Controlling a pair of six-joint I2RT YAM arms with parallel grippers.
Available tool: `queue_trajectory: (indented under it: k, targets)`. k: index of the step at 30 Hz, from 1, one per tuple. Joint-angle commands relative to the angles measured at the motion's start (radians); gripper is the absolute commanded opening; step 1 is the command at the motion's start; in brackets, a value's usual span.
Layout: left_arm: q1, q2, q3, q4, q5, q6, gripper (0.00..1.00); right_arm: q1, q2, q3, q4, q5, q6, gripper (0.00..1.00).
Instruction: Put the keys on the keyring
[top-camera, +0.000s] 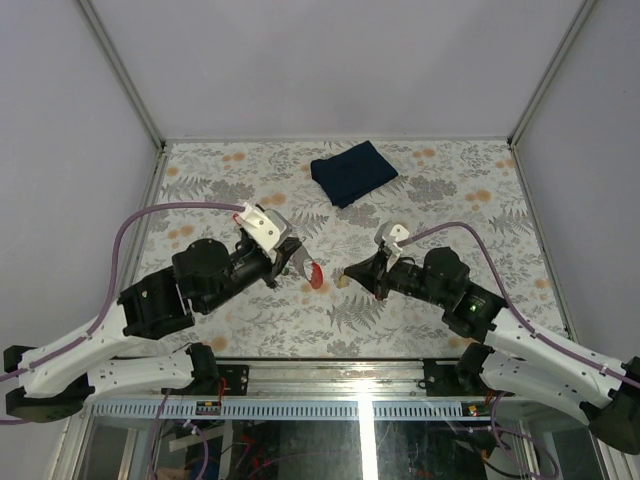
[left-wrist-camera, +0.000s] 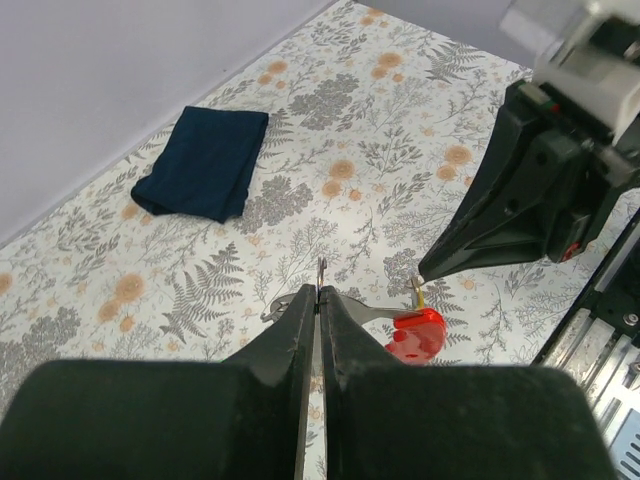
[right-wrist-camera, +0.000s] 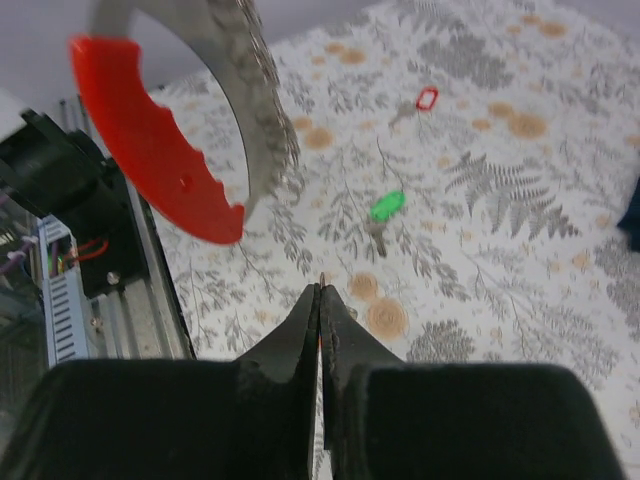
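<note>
Red-tagged keyring (left-wrist-camera: 415, 332) left, yellow key (left-wrist-camera: 420, 297) right

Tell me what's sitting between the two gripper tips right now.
The keyring's red tag sits between the left gripper and the right gripper. The top view shows this most plainly.

Light is soft and even. The worktop (top-camera: 250, 165) is bright, with only faint, diffuse shadows beneath the arms on the near side of the dark blue cloth (top-camera: 352, 171), whose folds barely show. In the left wrist view the cloth and the yellow-headed key (left-wrist-camera: 419, 296) right of it are crisp, but the left tool (left-wrist-camera: 320, 292) in front is a dark blur. The right wrist view is softer; left of the cloth's sliver, the keyring (right-wrist-camera: 262, 110) and its red tag (right-wrist-camera: 150, 150) loom out of focus.
</note>
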Motion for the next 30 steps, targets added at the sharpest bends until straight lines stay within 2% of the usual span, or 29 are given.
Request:
queue_trajectory:
  k: [1,4,12,19,26,30]
  targets:
    - [-0.002,-0.020,-0.029,0.147,0.044,0.059,0.00,-0.006,-0.055,0.022,0.139,-0.050,-0.008,0.00]
    - [-0.001,-0.015,-0.035,0.153,0.030,0.062,0.00,-0.005,-0.055,0.073,0.050,-0.059,-0.020,0.00]
    - [0.000,-0.014,-0.059,0.149,-0.048,0.019,0.00,-0.006,0.105,0.300,-0.531,-0.038,0.043,0.00]
    - [0.000,-0.039,-0.089,0.162,-0.095,0.009,0.00,-0.006,0.156,0.380,-0.897,0.011,0.079,0.00]
    - [0.000,-0.052,-0.104,0.157,-0.105,-0.007,0.00,-0.006,0.297,0.428,-1.029,0.033,0.116,0.00]
    - [0.000,-0.061,-0.102,0.144,-0.112,-0.021,0.00,-0.006,0.398,0.398,-0.998,0.034,0.130,0.00]
